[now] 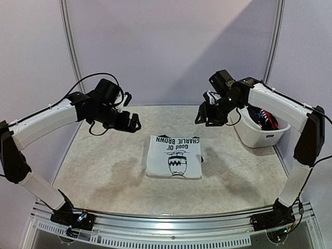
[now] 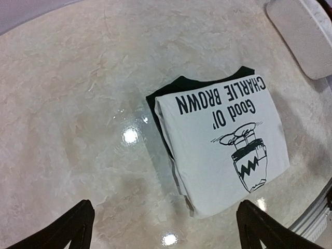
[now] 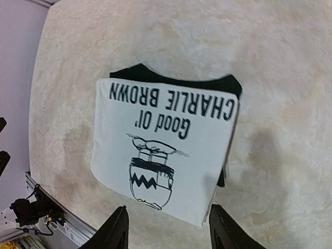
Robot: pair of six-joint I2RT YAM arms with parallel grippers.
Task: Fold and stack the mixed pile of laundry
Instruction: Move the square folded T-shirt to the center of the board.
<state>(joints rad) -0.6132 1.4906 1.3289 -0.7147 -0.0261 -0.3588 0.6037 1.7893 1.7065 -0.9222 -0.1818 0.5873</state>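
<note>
A folded white T-shirt with black "Good Ol' Charlie Brown" print (image 1: 174, 156) (image 2: 223, 148) (image 3: 163, 150) lies flat at the table's middle. The edge of a dark garment (image 2: 174, 85) (image 3: 140, 72) shows from under its far side. More of the laundry pile, dark and red pieces (image 1: 262, 118), fills the tub at the right. My left gripper (image 1: 129, 122) (image 2: 166, 223) hangs in the air behind and left of the shirt, open and holding nothing. Behind and right of the shirt, my right gripper (image 1: 210, 116) (image 3: 168, 228) is raised too, its fingers apart with nothing between them.
A white plastic tub (image 1: 259, 136) (image 2: 303, 36) stands at the table's right edge, close under the right arm. A metal rail (image 1: 166, 228) runs along the near edge between the arm bases. Walls close the back and sides.
</note>
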